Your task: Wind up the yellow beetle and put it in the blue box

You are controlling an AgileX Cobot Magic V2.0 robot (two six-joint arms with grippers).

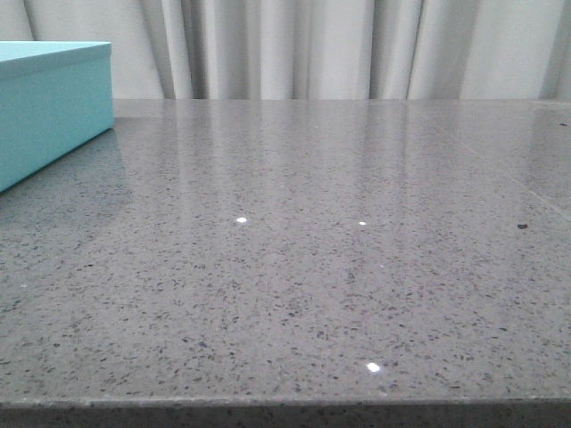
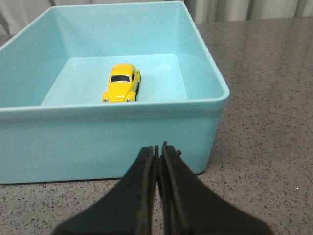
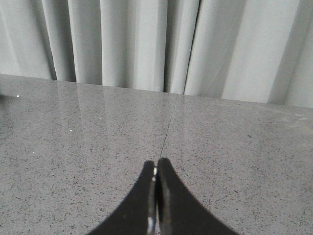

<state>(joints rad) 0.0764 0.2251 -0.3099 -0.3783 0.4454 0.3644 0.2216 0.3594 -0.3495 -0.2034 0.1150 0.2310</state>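
Observation:
The yellow beetle (image 2: 122,82) sits on the floor of the open blue box (image 2: 98,142) in the left wrist view, nose toward the near wall. My left gripper (image 2: 158,149) is shut and empty, just outside the box's near wall, above the table. The blue box also shows in the front view (image 1: 49,111) at the far left; the car is hidden there. My right gripper (image 3: 156,164) is shut and empty over bare grey table, away from the box. Neither gripper shows in the front view.
The grey speckled table (image 1: 312,267) has a thin seam (image 3: 168,125) running away from my right gripper. Pale curtains (image 1: 339,45) hang behind the table's far edge. The table's front edge (image 1: 285,406) is close to the camera.

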